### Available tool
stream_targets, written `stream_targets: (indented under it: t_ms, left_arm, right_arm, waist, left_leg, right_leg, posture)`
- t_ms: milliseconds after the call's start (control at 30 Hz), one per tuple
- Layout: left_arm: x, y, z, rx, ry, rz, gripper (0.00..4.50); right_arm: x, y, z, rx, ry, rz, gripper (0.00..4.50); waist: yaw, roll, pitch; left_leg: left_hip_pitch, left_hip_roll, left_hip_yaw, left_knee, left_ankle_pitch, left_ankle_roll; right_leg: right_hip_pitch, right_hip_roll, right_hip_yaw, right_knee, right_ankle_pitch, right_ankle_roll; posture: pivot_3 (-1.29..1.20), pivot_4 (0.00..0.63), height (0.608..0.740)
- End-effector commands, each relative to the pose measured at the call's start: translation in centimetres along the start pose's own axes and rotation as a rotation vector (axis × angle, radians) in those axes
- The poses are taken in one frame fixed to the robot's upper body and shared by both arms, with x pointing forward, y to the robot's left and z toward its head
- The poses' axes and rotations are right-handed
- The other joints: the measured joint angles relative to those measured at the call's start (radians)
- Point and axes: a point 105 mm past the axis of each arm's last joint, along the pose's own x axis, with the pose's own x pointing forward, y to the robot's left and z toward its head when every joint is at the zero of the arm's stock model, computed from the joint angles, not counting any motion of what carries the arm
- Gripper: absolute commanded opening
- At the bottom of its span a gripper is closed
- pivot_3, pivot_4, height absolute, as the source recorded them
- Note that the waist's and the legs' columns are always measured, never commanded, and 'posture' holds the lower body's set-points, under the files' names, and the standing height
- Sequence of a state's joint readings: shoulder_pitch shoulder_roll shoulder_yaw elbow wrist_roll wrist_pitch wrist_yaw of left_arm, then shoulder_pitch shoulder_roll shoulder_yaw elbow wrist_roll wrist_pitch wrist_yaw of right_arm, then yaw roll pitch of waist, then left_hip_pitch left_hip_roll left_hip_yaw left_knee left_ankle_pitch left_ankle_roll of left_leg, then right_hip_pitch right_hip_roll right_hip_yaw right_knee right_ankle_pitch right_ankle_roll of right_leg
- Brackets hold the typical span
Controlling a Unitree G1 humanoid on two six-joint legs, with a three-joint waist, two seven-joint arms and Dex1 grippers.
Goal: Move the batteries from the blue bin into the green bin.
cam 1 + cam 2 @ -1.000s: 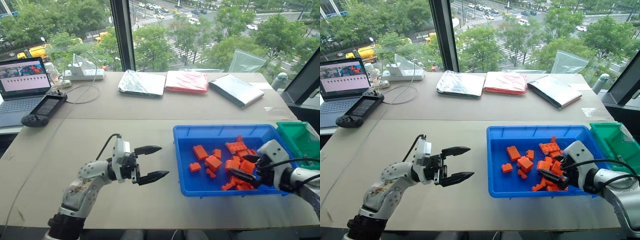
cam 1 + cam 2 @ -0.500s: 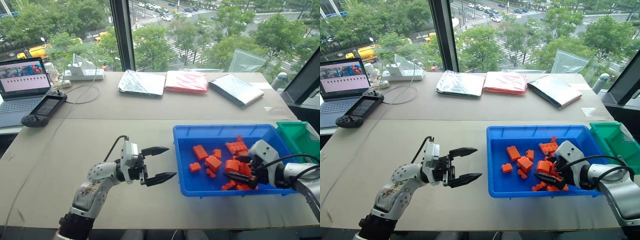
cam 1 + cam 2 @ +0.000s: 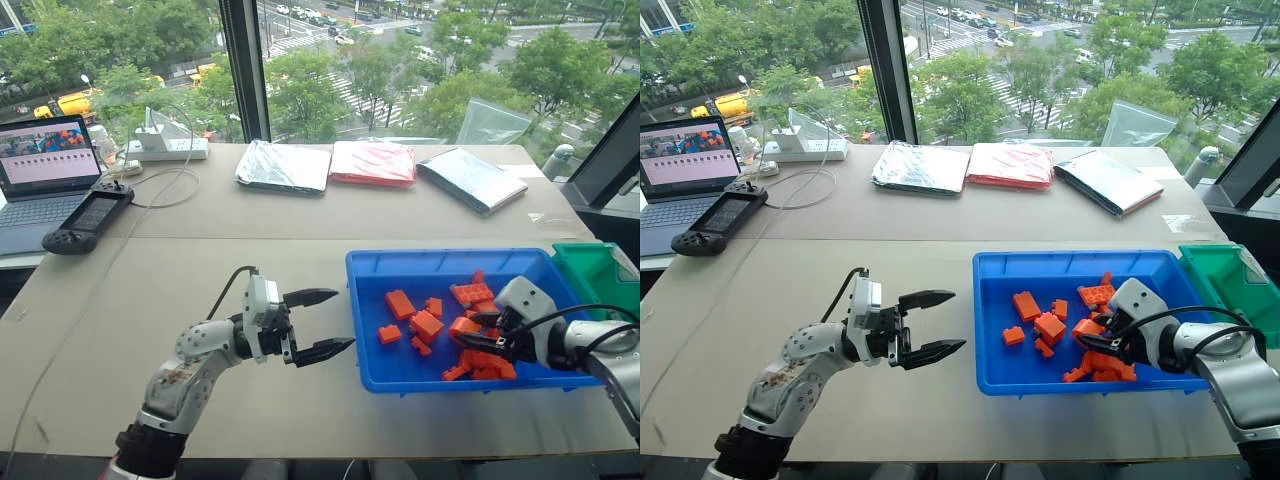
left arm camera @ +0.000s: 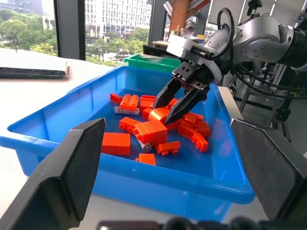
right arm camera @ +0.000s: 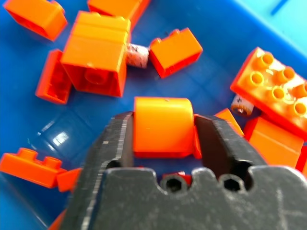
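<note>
The left tool (image 3: 325,323) hovers over the tabletop (image 3: 250,250) just beside the blue bin (image 3: 440,266), fingers spread wide, empty. Inside the bin, the right tool (image 4: 173,106) is clamped around a rounded orange block (image 5: 162,125). Batteries (image 5: 136,54) lie among the blocks. The green bin (image 3: 600,272) sits beyond.

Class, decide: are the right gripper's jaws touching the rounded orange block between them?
Touching. The right wrist view shows the right gripper with both jaws pressed against the sides of the rounded orange block.
</note>
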State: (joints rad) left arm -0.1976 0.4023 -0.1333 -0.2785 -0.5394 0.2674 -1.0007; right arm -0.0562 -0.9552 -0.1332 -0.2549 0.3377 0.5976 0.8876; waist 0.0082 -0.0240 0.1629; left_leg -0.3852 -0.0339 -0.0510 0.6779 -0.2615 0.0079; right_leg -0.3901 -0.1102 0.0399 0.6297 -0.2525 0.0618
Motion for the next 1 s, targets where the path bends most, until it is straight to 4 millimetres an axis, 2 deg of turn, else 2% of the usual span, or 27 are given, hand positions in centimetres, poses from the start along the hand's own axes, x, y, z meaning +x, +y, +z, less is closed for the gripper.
stream_targets:
  t_ms: [33, 100, 200, 300, 400, 633, 700, 733, 900, 933, 1000]
  left_arm:
    - [0.0, -0.1, 1.2, 0.032, -0.021, -0.007, 4.50]
    - [0.0, 0.0, 1.3, 0.034, -0.019, -0.001, 4.50]
    - [-0.1, 0.0, 1.3, 0.031, -0.011, 0.006, 4.50]
    - [-0.3, 0.0, 1.3, 0.031, -0.003, 0.011, 4.50]
    - [-0.2, 0.0, 1.3, 0.030, -0.001, 0.016, 4.50]
    - [-0.1, -0.1, 1.2, 0.020, 0.002, 0.022, 4.50]
    - [-0.1, 0.0, 1.1, 0.020, 0.005, 0.022, 4.50]
    - [-0.1, 0.0, 1.1, 0.020, 0.006, 0.022, 4.50]
    - [-0.1, 0.3, 1.0, 0.020, 0.009, 0.029, 4.50]
    - [-0.1, 0.3, 1.0, 0.019, 0.009, 0.029, 4.50]
    - [0.0, 0.3, 1.0, 0.018, 0.009, 0.030, 4.50]
  right_arm:
    - [-0.8, -0.4, 1.0, -0.019, -0.030, -0.037, 1.44]
    - [-1.8, -1.3, 1.8, -0.009, -0.058, -0.086, 1.44]
    - [-4.6, -3.1, 3.4, 0.021, -0.123, -0.203, 1.44]
    - [-6.8, -5.0, 3.3, 0.046, -0.111, -0.333, 1.44]
    - [-8.0, -6.3, 2.0, 0.061, -0.025, -0.443, 1.44]
    - [-8.0, -7.1, -2.1, 0.121, 0.149, -0.573, 1.44]
    - [-8.1, -7.1, -2.4, 0.121, 0.159, -0.581, 2.44]
    - [-8.1, -7.0, -2.4, 0.122, 0.156, -0.580, 2.55]
    - [-8.5, -6.8, -1.7, 0.097, 0.146, -0.576, 4.25]
    - [-8.5, -6.6, -1.3, 0.086, 0.135, -0.566, 4.40]
    - [-8.2, -6.0, -0.4, 0.086, 0.101, -0.525, 4.40]
  waist:
    - [0.000, 0.000, 0.000]
    - [0.001, 0.000, 0.000]
    - [0.002, 0.001, 0.000]
    - [0.003, 0.001, 0.000]
    - [0.003, 0.001, 0.000]
    - [0.001, 0.001, 0.000]
    - [0.001, 0.002, 0.000]
    - [0.001, 0.002, 0.000]
    - [0.000, 0.002, 0.000]
    - [0.000, 0.002, 0.000]
    - [0.000, 0.002, 0.000]
  left_leg:
    - [0.000, 0.000, 0.000, 0.000, 0.000, 0.000]
    - [0.000, 0.000, 0.000, 0.000, 0.000, 0.000]
    - [-0.001, 0.000, 0.000, 0.000, 0.000, 0.000]
    - [0.000, 0.000, 0.000, 0.000, 0.000, 0.000]
    - [0.000, 0.000, 0.000, 0.000, 0.000, 0.000]
    - [-0.001, 0.000, 0.001, 0.000, 0.000, 0.000]
    - [-0.001, 0.000, 0.001, 0.000, 0.000, 0.000]
    - [-0.001, 0.000, 0.001, 0.000, 0.000, 0.000]
    - [0.000, 0.000, 0.001, 0.000, 0.000, 0.000]
    - [0.000, 0.000, 0.001, 0.000, 0.000, 0.000]
    - [0.000, 0.000, 0.001, 0.000, 0.000, 0.000]
  right_leg:
    - [0.000, 0.000, 0.000, 0.000, 0.000, 0.000]
    - [0.000, 0.000, 0.000, 0.000, 0.000, 0.000]
    - [-0.001, 0.000, 0.000, 0.000, 0.000, 0.000]
    - [0.000, 0.000, 0.000, 0.000, 0.000, 0.000]
    - [0.000, 0.000, 0.000, 0.000, 0.000, 0.000]
    - [0.000, 0.000, 0.000, 0.000, 0.000, 0.000]
    - [0.000, 0.000, 0.000, 0.000, 0.000, 0.000]
    - [0.000, 0.000, 0.000, 0.000, 0.000, 0.000]
    - [0.000, 0.000, 0.000, 0.000, 0.000, 0.000]
    - [0.000, 0.000, 0.000, 0.000, 0.000, 0.000]
    - [0.000, 0.000, 0.000, 0.000, 0.000, 0.000]
  posture:
    - [0.00, 0.150, 0.740]
    - [0.00, 0.150, 0.740]
    - [0.00, 0.150, 0.740]
    - [0.00, 0.150, 0.740]
    - [0.00, 0.150, 0.740]
    - [0.00, 0.150, 0.740]
    - [0.00, 0.150, 0.740]
    - [0.00, 0.150, 0.740]
    - [0.00, 0.150, 0.740]
    - [0.00, 0.150, 0.740]
    - [0.00, 0.150, 0.740]
